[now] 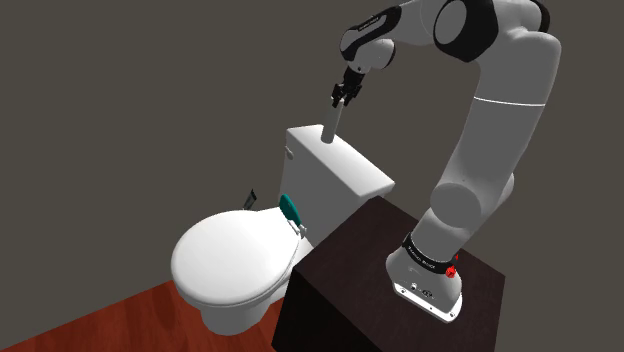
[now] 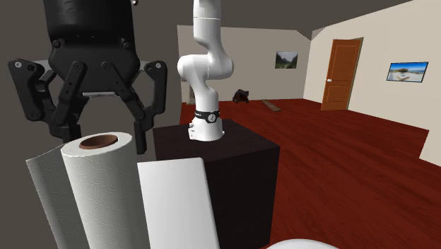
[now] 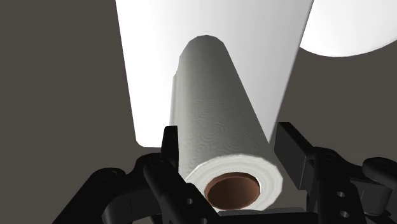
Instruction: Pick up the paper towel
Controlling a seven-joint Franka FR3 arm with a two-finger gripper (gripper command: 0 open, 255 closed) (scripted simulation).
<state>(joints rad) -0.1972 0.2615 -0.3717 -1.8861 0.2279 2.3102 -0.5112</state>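
Standing upright on the flat top of the white toilet tank (image 1: 335, 168), the white paper towel roll (image 1: 330, 126) (image 2: 99, 191) (image 3: 216, 108) shows its brown core at the upper end. The black gripper (image 1: 338, 100) (image 2: 103, 140) (image 3: 229, 153) hangs over it, its fingers spread apart on either side of the roll's top (whether they actually touch the paper cannot be told). The tank is just beside the dark stand (image 1: 350, 290), which carries the white arm (image 1: 500, 130). In front of the tank the toilet lid (image 1: 235, 255) is down, and a small teal thing (image 1: 291, 207) lies by its hinge. The floor (image 1: 100, 325) is reddish wood.
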